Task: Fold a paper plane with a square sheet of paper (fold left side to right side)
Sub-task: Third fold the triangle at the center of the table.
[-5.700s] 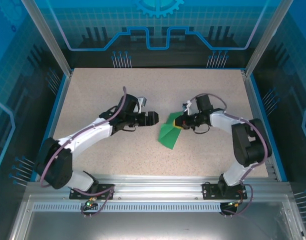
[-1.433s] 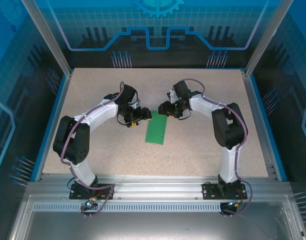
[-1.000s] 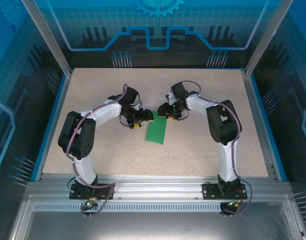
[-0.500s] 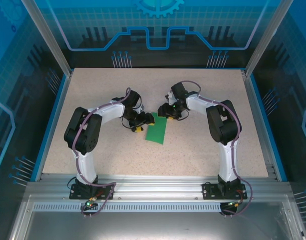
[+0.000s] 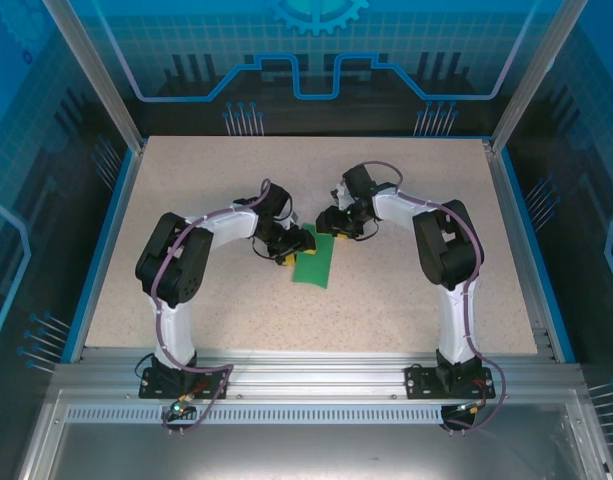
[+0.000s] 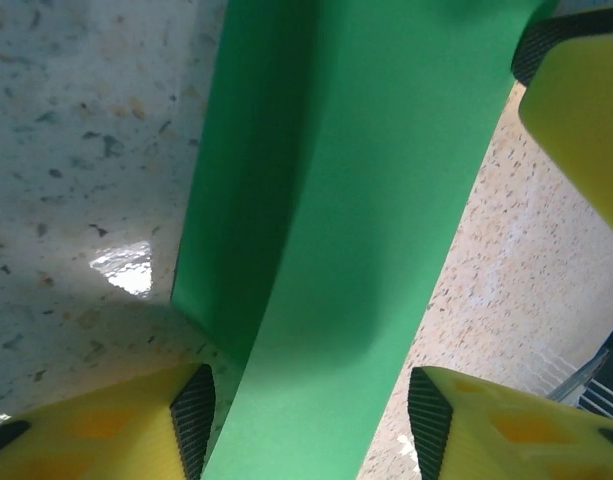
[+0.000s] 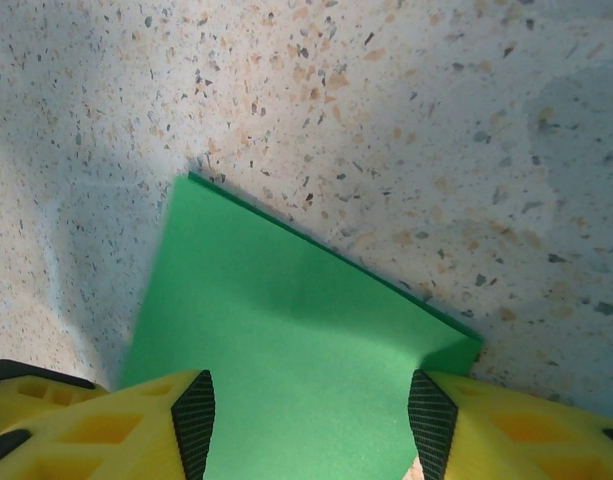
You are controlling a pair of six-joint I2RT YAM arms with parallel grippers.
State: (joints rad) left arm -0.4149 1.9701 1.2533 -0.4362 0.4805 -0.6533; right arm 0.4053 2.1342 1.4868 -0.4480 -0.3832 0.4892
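Note:
The square sheet of paper lies on the table as a bright-green strip, folded in half lengthwise. In the left wrist view the paper has its upper layer bowed slightly above the lower one. My left gripper is low at the strip's upper left edge. That left gripper stands open, with its yellow fingers on either side of the strip. My right gripper is at the strip's far end. It is open too, and the paper spans the gap between its black pads.
The speckled beige table has a blue raised border on both sides. An aluminium rail carries the arm bases at the near edge. Glass panels wall in the back and sides.
My left gripper has slid right onto the strip's edge and its jaws have narrowed. The right gripper has stayed at the far end. The paper has not moved in the last second.

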